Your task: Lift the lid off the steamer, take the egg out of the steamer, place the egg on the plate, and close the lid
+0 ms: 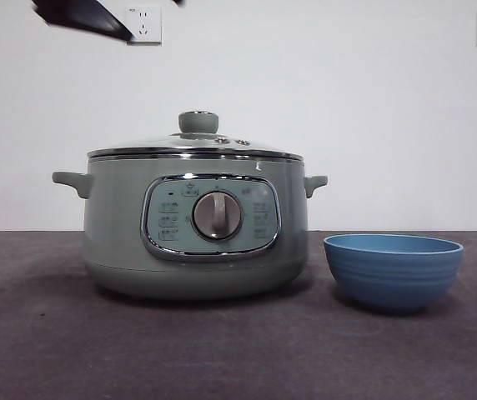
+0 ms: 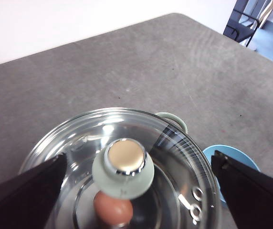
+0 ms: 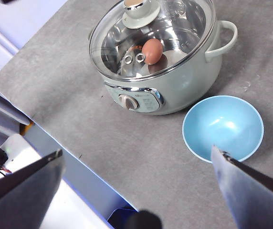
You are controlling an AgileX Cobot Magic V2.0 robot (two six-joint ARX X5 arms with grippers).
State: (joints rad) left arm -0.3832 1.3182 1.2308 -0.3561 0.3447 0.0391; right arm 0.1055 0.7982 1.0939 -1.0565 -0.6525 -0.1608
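On the left of the grey bench stands the steamer, a round pale sage-green pot with a small handle on each side and a chrome-framed panel whose grey dial faces the front view. The lid sits closed on it: a shallow clear dome with a shiny steel rim and a round pale green knob capped in metal. Through the glass I see the brown egg lying inside the steel bowl of the pot. My left pincer hangs above the lid with its jaws spread wide, one on each side of the knob, touching nothing. To the right, just beside the steamer but apart from it, sits the plate, a small blue bowl with faint ribs outside. My right pincer hovers high over the bench near the plate, jaws wide and holding nothing.
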